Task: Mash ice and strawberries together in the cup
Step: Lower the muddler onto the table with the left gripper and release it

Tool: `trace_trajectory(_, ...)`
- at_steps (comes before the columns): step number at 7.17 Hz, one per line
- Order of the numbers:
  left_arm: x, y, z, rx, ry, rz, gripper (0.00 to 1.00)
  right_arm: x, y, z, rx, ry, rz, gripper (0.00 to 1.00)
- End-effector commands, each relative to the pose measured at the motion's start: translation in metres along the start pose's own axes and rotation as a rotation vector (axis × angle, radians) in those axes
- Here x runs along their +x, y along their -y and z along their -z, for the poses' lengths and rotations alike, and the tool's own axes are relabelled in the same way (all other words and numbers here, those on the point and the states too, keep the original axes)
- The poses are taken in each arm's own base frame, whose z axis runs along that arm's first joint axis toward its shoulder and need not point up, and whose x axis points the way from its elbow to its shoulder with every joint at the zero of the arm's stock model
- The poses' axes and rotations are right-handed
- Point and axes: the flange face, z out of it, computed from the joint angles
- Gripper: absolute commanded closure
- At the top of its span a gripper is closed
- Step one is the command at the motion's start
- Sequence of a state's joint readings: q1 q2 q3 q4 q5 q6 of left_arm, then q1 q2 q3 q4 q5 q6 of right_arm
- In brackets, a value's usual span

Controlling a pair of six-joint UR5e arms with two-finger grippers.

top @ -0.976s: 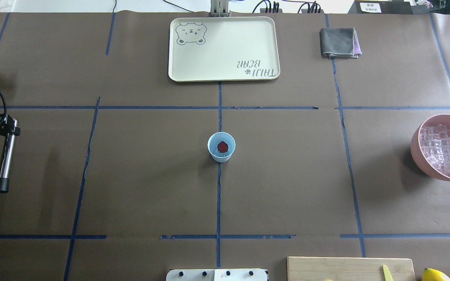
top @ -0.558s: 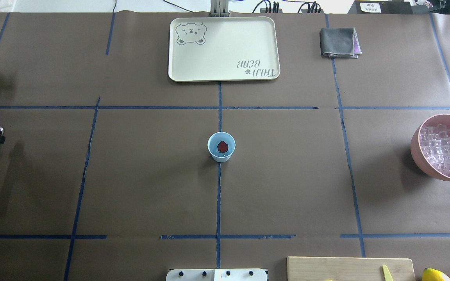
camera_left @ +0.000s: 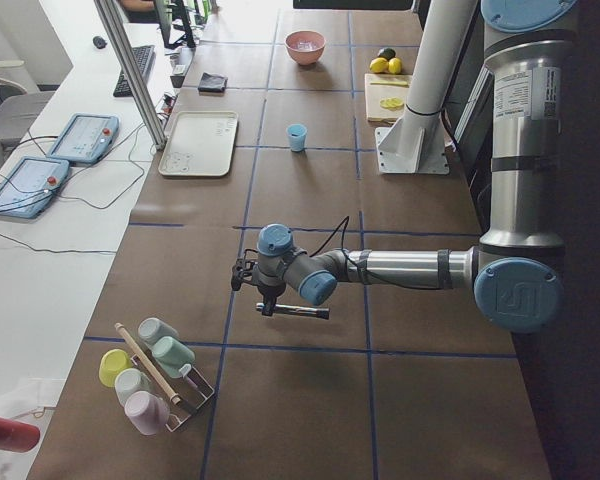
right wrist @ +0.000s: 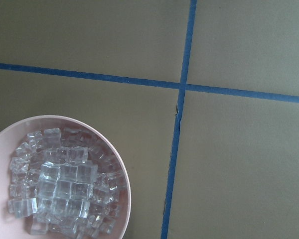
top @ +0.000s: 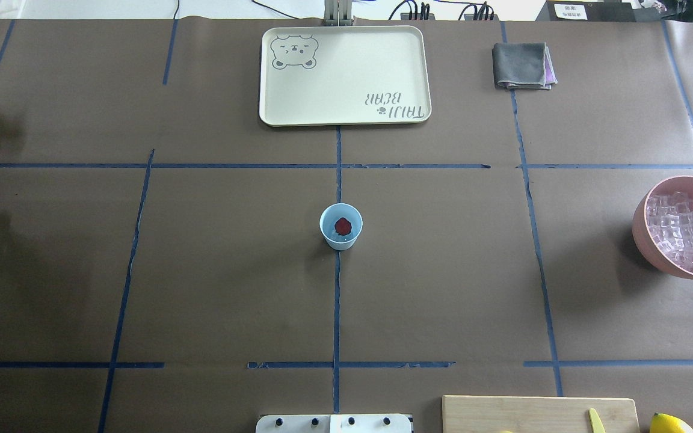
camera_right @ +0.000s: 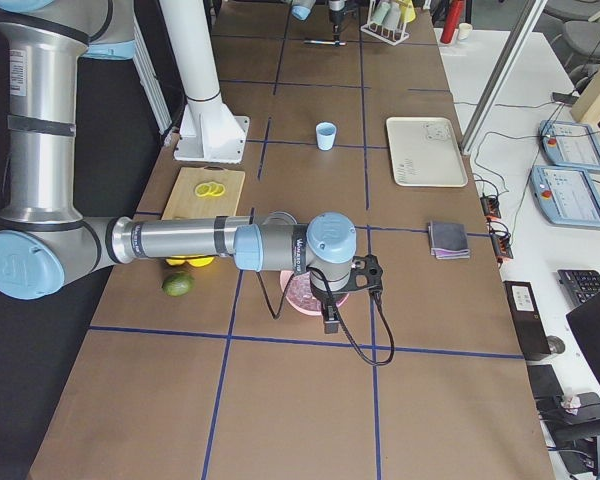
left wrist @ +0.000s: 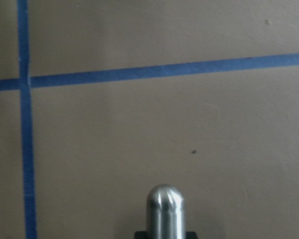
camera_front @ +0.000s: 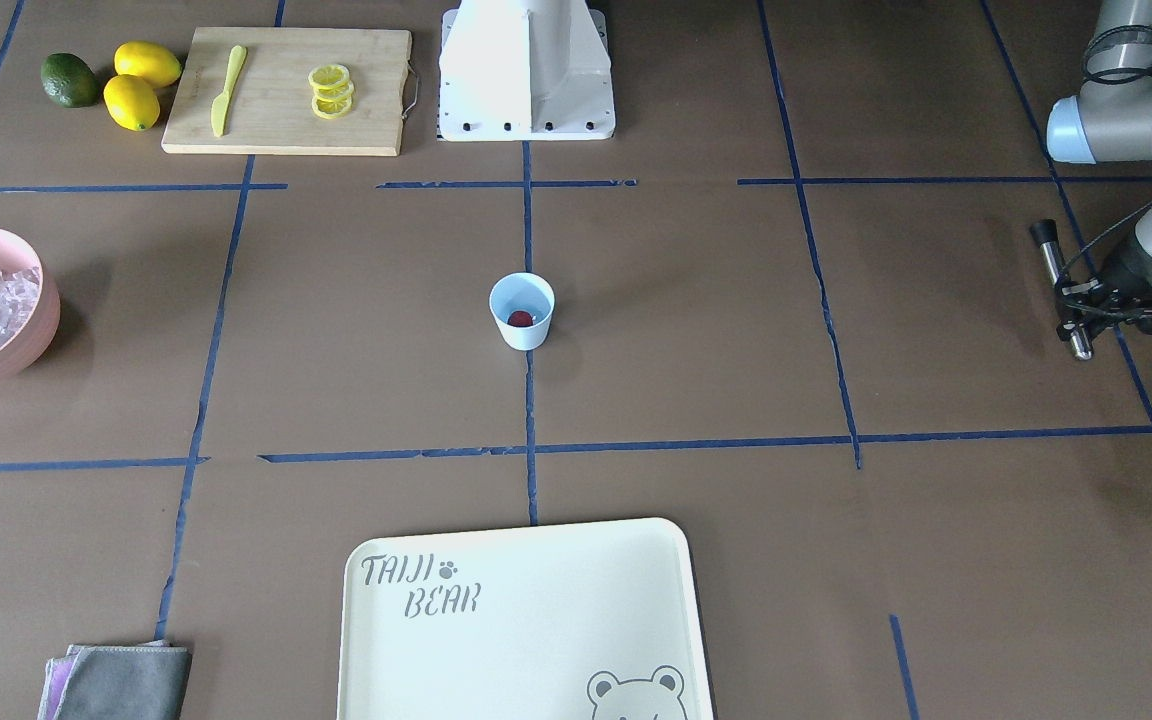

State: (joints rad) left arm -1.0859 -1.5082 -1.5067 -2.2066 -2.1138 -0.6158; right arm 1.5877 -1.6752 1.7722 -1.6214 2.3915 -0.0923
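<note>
Left pincer draws further from cup, pinching rod | strawberry inside cup | right pincer state: cannot tell

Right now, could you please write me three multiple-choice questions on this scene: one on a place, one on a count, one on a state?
1. The strawberry lies: A in the cup; B on the board; C in the left gripper.
2. Whole lemons beside the board: A one; B two; C four.
3. The left gripper is: A open; B shut on a rod; C shut on the cup.

Answers: 1 A, the red berry shows inside the cup's rim from overhead. 2 B, two yellow ones lie by a green fruit. 3 B, in the front-facing view it clamps the metal rod.
</note>
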Motion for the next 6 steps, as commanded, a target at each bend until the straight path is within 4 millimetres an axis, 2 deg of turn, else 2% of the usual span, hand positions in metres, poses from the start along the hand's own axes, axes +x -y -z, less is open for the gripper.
trace_trajectory(1,-0.0117,0.0001,-0.0034,-0.003,0.015,0.014,1.0,0.0001,0.0,-0.0001,0.0,0.0,-0.001,0.01)
trace_trajectory(2,-0.0145,0.0003,-0.0058,-0.002,0.026,0.02,1.0,0.0008,-0.0001,-0.0006,-0.001,-0.001,0.0,0.01)
trace_trajectory(3,-0.0154,-0.0001,-0.0067,-0.002,0.026,0.027,0.86,0.0007,-0.0001,-0.0006,-0.001,0.0,-0.002,0.01)
trace_trajectory(4,-0.0152,0.0,-0.0066,-0.001,0.025,0.024,0.23,0.0007,-0.0001,-0.0006,-0.001,0.0,0.0,0.01)
trace_trajectory(5,-0.0168,-0.0016,-0.0058,0.002,0.024,0.024,0.0,0.0007,-0.0001,-0.0006,-0.001,0.0,-0.002,0.01)
trace_trajectory(6,-0.0164,-0.0014,-0.0054,0.005,0.021,0.02,0.0,0.0007,-0.0001,-0.0006,-0.001,0.0,0.0,0.01)
